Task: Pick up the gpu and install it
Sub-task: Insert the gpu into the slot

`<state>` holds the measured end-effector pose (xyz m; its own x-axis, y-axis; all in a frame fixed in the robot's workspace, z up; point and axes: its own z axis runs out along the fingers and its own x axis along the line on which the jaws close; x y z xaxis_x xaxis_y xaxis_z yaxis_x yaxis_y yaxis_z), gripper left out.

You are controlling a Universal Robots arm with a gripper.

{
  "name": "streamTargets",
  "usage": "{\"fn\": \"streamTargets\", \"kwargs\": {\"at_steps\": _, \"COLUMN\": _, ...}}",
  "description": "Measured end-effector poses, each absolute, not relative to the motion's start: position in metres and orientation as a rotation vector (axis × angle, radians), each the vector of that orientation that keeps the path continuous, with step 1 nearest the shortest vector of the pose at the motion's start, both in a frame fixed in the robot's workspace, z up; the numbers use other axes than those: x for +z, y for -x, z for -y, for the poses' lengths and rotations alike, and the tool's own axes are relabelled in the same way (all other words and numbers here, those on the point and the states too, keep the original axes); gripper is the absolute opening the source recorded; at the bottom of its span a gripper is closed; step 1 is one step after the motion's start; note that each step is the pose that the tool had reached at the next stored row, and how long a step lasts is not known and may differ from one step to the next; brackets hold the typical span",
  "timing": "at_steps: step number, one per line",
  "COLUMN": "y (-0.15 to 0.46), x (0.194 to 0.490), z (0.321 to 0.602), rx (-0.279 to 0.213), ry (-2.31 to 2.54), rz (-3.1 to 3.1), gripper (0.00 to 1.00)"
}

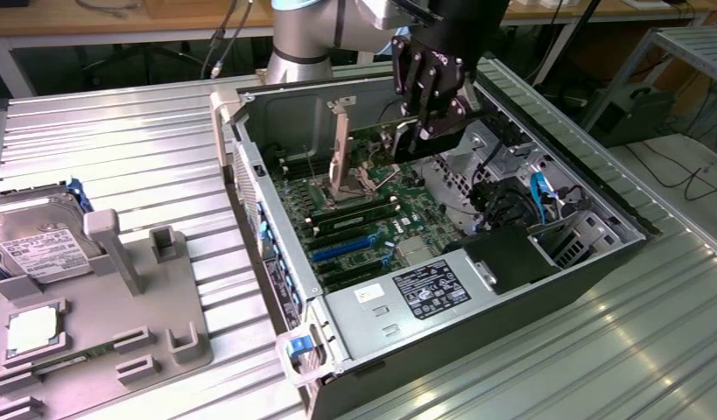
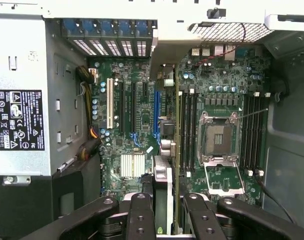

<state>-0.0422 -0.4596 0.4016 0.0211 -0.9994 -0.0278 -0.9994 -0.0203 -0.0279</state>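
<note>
Pincer (image 1: 434, 118) first: we see it hanging over the open computer case (image 1: 592, 262), its dark fingers (image 2: 140, 215) pressed in from both sides on the gpu (image 2: 164, 200), so it is clamped on the card. In the wrist view we look along the card edge-on; it runs straight out from between the fingers, with silver metal parts on one face and a thin green edge. Below it lies the motherboard (image 2: 137, 145), and the card's length runs parallel to the blue slot (image 2: 156, 115) and the white slot (image 2: 110, 102). In the exterior view we find the gpu (image 1: 438, 143) as a dark block just under the fingers, raised above the board near the case's upper rim. The hard drive (image 1: 37, 241) rests well apart on the tabletop (image 1: 137, 149), at the exterior view's left.
</note>
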Motion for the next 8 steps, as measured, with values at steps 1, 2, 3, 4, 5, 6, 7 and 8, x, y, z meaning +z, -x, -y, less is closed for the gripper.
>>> {"fn": "streamTargets", "kwargs": {"at_steps": 1, "y": 0.0422, "x": 0.4014, "z": 0.4596, "rx": 0.000, "ry": 2.216, "rz": -2.171, "gripper": 0.28}}
{"fn": "streamTargets", "kwargs": {"at_steps": 2, "y": 0.0421, "x": 0.4009, "z": 0.4596, "rx": -0.001, "ry": 2.215, "rz": -2.170, "gripper": 0.28}}
{"fn": "streamTargets", "kwargs": {"at_steps": 3, "y": 0.0422, "x": 0.4007, "z": 0.4596, "rx": -0.001, "ry": 2.215, "rz": -2.170, "gripper": 0.28}}
{"fn": "streamTargets", "kwargs": {"at_steps": 4, "y": 0.0422, "x": 0.4003, "z": 0.4596, "rx": -0.001, "ry": 2.215, "rz": -2.170, "gripper": 0.28}}
{"fn": "streamTargets", "kwargs": {"at_steps": 5, "y": 0.0422, "x": 0.4001, "z": 0.4596, "rx": -0.001, "ry": 2.215, "rz": -2.170, "gripper": 0.28}}
{"fn": "streamTargets", "kwargs": {"at_steps": 6, "y": 0.0421, "x": 0.3996, "z": 0.4596, "rx": -0.001, "ry": 2.215, "rz": -2.170, "gripper": 0.28}}
{"fn": "streamTargets", "kwargs": {"at_steps": 7, "y": 0.0422, "x": 0.3993, "z": 0.4596, "rx": -0.001, "ry": 2.215, "rz": -2.170, "gripper": 0.28}}
{"fn": "streamTargets", "kwargs": {"at_steps": 8, "y": 0.0421, "x": 0.3993, "z": 0.4597, "rx": -0.002, "ry": 2.216, "rz": -2.169, "gripper": 0.28}}
